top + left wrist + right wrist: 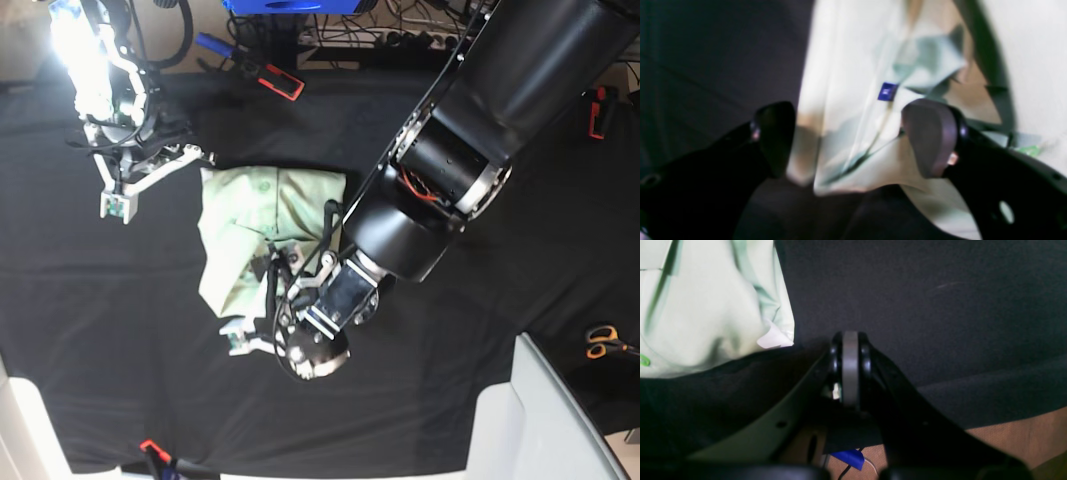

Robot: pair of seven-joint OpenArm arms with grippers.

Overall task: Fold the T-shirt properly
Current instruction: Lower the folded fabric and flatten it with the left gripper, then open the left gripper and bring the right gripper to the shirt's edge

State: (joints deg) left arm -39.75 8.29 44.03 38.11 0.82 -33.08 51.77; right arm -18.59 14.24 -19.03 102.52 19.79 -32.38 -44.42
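- Base view: on the left, the right gripper (118,205) is seen over the black cloth-covered counter (500,200), just beside the upper left corner of the pale mint-green short-sleeved T-shirt (255,235).
- The T-shirt is laid in a folded, roughly rectangular bundle near the counter's middle.
- At its lower right edge the left gripper (250,340) is held low, the large black arm reaching in from the upper right.
- An orange-handled pair of scissors (603,341) is seen at the far right.
- Left wrist view: the left gripper (846,140) is spread wide, the T-shirt's cloth between its jaws, with the small dark blue neck label (887,91) beyond.
- Right wrist view: the right gripper (850,368) is pressed shut on nothing, the T-shirt (706,313) apart at upper left.
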